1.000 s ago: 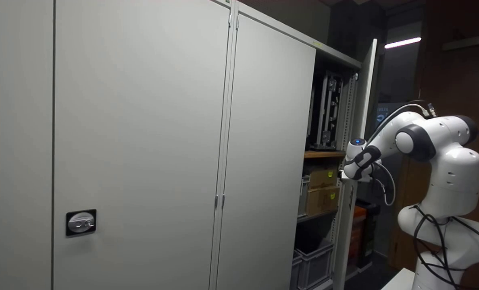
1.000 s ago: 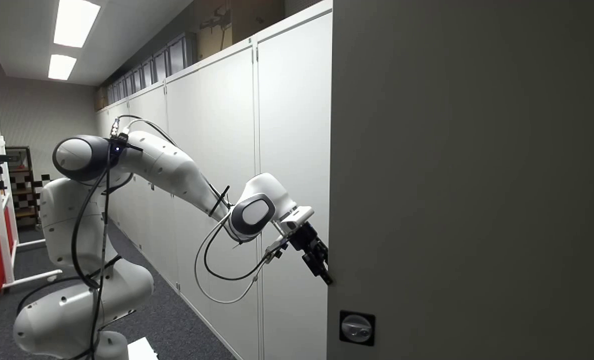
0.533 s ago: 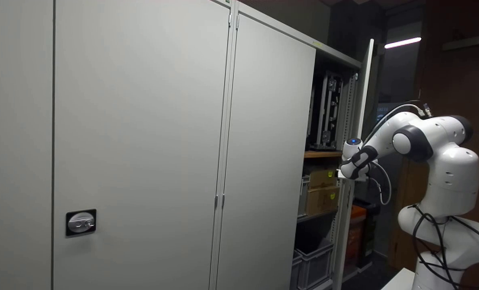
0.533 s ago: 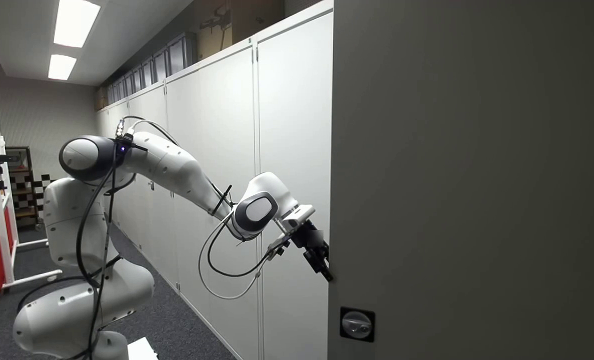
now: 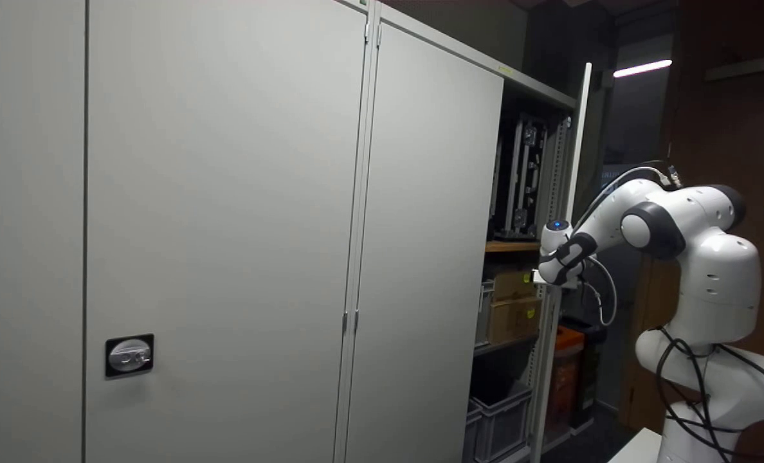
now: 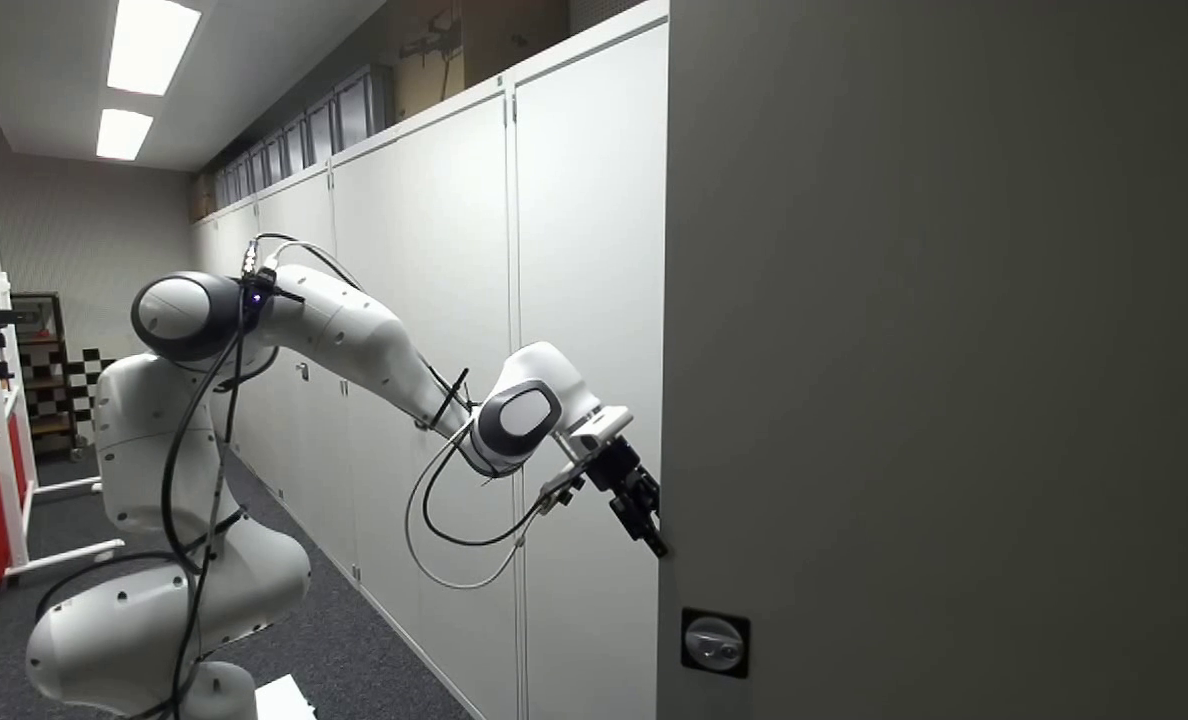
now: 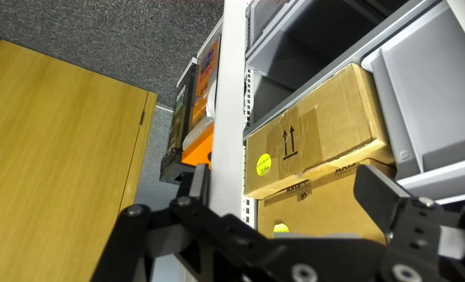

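Note:
A tall grey cabinet door [image 5: 580, 138] stands swung out from its cabinet. Its dark outer face [image 6: 934, 330], with a round lock handle [image 6: 714, 642], fills the right of an exterior view. My gripper [image 6: 644, 515] is at this door's free edge, above the handle. In the wrist view the gripper [image 7: 287, 172] is open, and the pale door edge [image 7: 230, 98] runs between its fingers. The edge lies right by the left finger [image 7: 197, 184]; whether they touch I cannot tell. The right finger [image 7: 375, 199] stands well apart, in front of the shelves.
Inside the cabinet are cardboard boxes [image 7: 314, 125], a grey bin [image 7: 444, 90] and lower grey crates [image 5: 504, 418]. Behind the door stand orange [image 7: 199, 150] and black bins [image 7: 181, 113]. A closed cabinet door [image 5: 427, 225] adjoins the opening. A wooden door [image 7: 60, 156] lies beyond.
The door has swung a little toward its cabinet, its top edge shifting left in an exterior view. My arm and gripper have moved along with it. The jaws have stayed open.

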Action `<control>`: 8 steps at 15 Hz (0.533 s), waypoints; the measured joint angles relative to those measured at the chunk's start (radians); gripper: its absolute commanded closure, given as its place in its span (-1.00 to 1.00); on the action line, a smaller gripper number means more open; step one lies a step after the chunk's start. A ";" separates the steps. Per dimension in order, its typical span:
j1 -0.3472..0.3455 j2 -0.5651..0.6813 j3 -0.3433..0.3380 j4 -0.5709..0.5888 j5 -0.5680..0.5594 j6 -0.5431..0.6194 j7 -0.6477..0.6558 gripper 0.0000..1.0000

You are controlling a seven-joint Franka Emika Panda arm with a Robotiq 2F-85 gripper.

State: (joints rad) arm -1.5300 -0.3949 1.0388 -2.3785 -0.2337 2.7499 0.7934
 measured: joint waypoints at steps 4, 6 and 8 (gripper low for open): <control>-0.031 0.000 0.041 0.024 0.000 -0.021 0.020 -1.00; -0.048 0.000 0.064 0.037 0.000 -0.032 0.025 -1.00; -0.065 0.000 0.088 0.051 0.000 -0.042 0.029 -1.00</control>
State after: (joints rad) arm -1.5948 -0.3951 1.1269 -2.3279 -0.2337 2.7075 0.8221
